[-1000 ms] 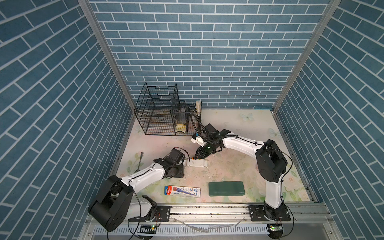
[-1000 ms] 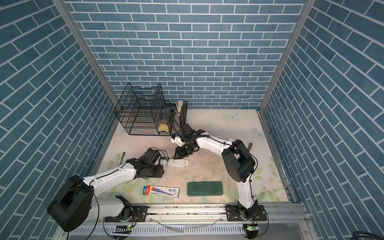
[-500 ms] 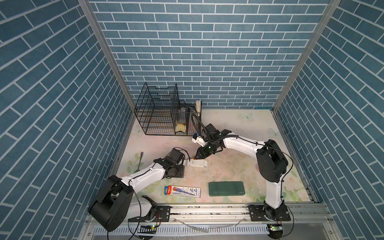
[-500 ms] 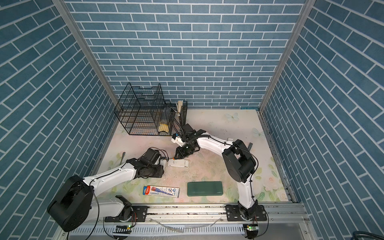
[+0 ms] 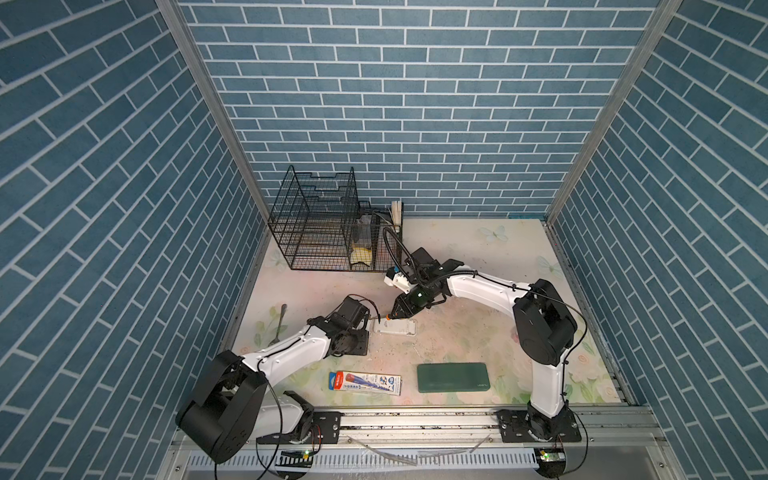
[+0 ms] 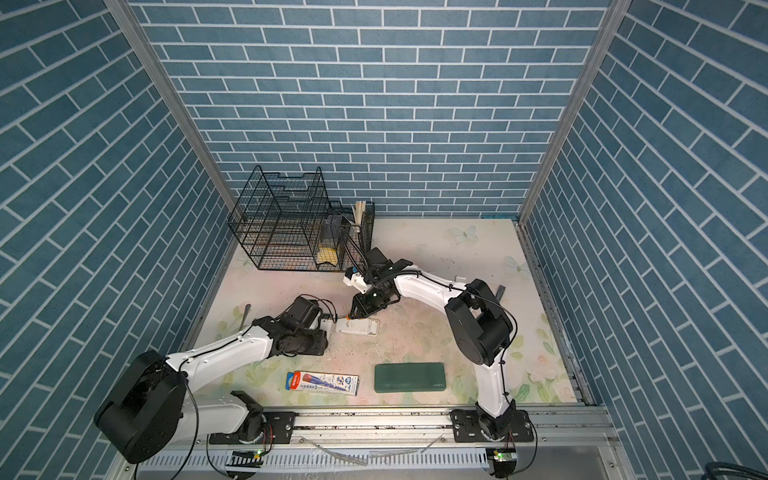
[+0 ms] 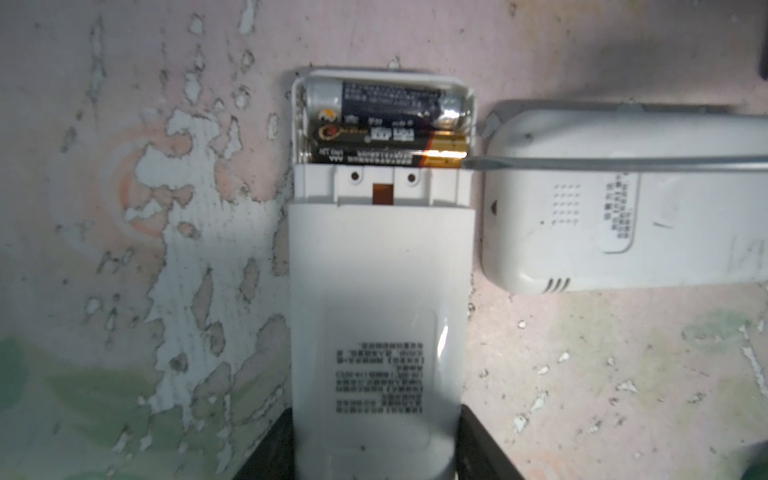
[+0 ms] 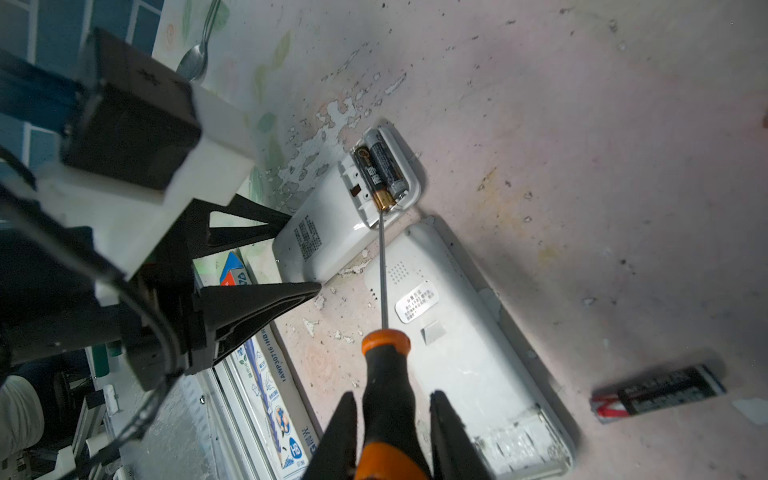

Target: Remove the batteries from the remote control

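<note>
My left gripper (image 7: 376,465), fingertips cropped, clamps the glossy white remote (image 7: 380,299); my right gripper (image 8: 392,432) grasps the screwdriver (image 8: 388,399), its tip at the cylindrical batteries (image 7: 386,124).

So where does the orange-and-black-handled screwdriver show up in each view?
Top views: the orange-and-black-handled screwdriver is a small orange speck under the right gripper, beside the white remote control.
Left wrist: only its grey shaft, tip at the gold battery end.
Right wrist: handle between the jaws, shaft reaching the batteries.
Shared landmark: the second white remote beside the held one.
</note>
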{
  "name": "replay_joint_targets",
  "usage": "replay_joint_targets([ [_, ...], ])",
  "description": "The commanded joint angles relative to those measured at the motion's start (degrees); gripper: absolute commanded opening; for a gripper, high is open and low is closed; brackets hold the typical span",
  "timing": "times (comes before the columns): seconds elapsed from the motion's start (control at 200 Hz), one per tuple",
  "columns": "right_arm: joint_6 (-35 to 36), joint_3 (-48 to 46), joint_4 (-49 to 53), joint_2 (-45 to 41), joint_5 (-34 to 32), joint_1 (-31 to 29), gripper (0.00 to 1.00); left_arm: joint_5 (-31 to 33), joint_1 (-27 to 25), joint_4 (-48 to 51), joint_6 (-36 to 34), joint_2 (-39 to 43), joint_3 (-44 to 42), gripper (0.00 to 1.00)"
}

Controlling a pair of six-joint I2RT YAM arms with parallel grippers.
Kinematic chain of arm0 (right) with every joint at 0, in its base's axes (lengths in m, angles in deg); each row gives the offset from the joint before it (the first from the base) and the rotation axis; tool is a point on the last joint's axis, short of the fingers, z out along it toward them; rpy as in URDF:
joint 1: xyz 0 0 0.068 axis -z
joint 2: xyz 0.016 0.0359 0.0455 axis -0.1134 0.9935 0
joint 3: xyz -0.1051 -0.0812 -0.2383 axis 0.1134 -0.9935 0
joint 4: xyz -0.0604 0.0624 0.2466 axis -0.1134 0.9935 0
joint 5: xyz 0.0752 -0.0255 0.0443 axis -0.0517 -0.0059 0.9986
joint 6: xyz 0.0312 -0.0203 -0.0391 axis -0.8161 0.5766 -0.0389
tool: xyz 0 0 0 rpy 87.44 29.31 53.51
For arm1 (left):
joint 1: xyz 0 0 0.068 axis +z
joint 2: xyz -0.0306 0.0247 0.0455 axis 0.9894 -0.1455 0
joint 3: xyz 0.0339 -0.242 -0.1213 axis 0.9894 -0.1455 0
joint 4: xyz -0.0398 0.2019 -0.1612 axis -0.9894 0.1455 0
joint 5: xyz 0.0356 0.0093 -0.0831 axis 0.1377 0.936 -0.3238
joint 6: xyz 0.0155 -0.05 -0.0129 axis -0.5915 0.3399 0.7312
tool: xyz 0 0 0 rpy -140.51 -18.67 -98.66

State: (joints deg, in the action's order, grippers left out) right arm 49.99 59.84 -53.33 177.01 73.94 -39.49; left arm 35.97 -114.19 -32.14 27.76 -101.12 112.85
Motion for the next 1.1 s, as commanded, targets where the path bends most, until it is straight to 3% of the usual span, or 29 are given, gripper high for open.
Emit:
replay_joint_targets([
  [0.0, 0.9, -1.9, 0.7, -1.9, -1.7, 0.7, 0.00, -3.7, -0.6, 2.2, 0.0, -2.5, -2.3, 0.34],
  [1.095, 0.5, -2.7, 0.1, -2.2, -1.2, 1.2, 0.00, -3.7, -0.7, 2.3, -0.1, -2.9, -2.0, 0.34],
])
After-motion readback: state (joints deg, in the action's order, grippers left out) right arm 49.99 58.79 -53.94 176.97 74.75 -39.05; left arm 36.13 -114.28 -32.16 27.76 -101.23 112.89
